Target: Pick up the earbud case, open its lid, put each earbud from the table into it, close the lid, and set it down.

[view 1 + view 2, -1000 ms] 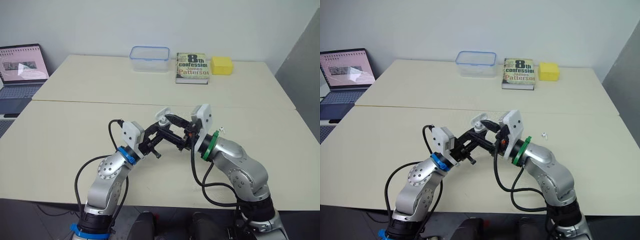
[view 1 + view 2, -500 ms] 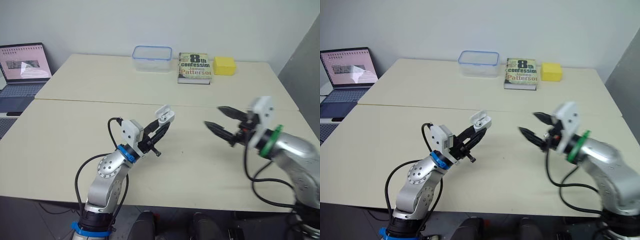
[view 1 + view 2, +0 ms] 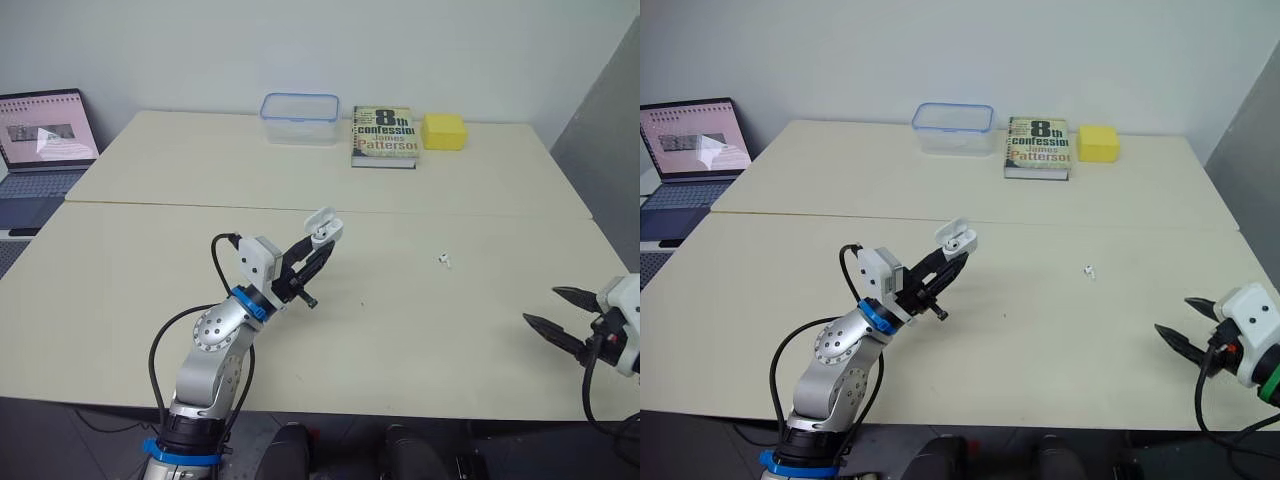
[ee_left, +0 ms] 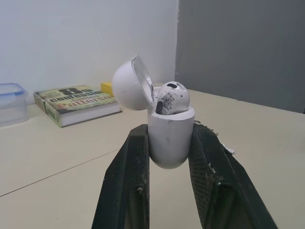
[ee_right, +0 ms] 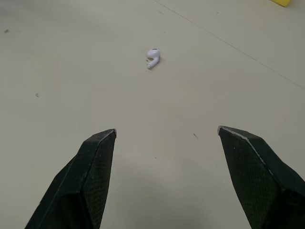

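Note:
My left gripper [image 3: 318, 248] is shut on the white earbud case [image 3: 321, 228], held above the near table with its lid tipped open. In the left wrist view the case [image 4: 170, 136] sits between the two fingers and one earbud [image 4: 171, 98] rests in its top. A second white earbud [image 3: 444, 260] lies on the table to the right of the case; the right wrist view shows this earbud [image 5: 153, 57] ahead of the fingers. My right gripper [image 3: 558, 316] hangs open and empty at the table's near right corner, well short of that earbud.
On the far table stand a clear plastic box with a blue rim [image 3: 299, 118], a book [image 3: 384, 136] and a yellow block [image 3: 444, 130]. An open laptop [image 3: 42, 140] sits at the far left. A seam [image 3: 300, 209] joins the two tables.
My right gripper has pulled away from the case, swinging right and back to the near right corner of the table. The left gripper keeps holding the open case, now with an earbud in it.

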`<state>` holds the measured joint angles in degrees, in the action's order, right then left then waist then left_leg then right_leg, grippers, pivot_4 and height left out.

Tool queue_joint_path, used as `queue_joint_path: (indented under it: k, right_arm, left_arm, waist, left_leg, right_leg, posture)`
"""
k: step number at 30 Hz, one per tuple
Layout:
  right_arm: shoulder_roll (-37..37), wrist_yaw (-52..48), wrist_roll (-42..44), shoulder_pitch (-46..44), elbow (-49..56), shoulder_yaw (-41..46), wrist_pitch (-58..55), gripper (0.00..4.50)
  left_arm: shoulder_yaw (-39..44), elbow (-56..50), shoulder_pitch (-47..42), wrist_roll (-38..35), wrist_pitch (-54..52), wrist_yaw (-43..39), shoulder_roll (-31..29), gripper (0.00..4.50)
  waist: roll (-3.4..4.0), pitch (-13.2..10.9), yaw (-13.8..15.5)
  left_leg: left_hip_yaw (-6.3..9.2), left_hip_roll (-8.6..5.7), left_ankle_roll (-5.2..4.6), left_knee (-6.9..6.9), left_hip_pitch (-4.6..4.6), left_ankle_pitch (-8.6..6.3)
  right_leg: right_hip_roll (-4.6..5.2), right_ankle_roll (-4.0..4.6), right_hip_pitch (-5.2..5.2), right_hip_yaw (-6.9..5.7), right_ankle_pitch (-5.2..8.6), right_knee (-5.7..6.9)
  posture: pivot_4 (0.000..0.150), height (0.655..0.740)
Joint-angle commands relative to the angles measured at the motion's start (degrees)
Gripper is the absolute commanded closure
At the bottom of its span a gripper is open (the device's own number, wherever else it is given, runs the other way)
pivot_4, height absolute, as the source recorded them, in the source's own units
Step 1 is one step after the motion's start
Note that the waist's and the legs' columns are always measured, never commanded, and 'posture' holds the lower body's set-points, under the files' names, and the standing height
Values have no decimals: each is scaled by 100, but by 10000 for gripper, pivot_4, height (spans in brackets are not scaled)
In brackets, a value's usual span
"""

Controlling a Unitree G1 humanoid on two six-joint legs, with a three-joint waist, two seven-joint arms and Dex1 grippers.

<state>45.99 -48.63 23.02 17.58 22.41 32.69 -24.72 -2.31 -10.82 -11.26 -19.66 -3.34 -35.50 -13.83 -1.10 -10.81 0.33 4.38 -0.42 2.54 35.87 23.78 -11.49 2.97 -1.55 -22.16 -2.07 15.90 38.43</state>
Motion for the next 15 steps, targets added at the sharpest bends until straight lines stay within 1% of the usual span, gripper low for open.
queue_joint_path:
  k: [1, 4, 15]
  right_arm:
    - [17, -14, -90, 93, -156, 305, 260, 7650]
    - [29, -26, -106, 150, -303, 343, 328, 210]
    - [54, 18, -219, 70, -416, 188, 482, 0]
  left_arm:
    - [2, -161, -5, 3, 108, 6, -4, 37411]
    - [5, -166, 5, 6, 101, 3, -14, 37411]
    - [14, -127, -39, 4, 87, -29, -34, 37411]
  waist:
    - [0, 0, 8]
    - [0, 0, 14]
    - [1, 1, 11]
  left_leg:
    - [0, 0, 0, 0, 1, 0]
    - [1, 0, 0, -1, 3, 0]
    - [1, 0, 0, -2, 2, 0]
  right_leg:
    - [0, 0, 0, 0, 0, -1]
    - [1, 0, 1, -1, 0, -6]
    - [1, -11, 10, -1, -7, -26]
  posture:
    - [1500, 7400]
    - [1500, 7400]
    - [1500, 7400]
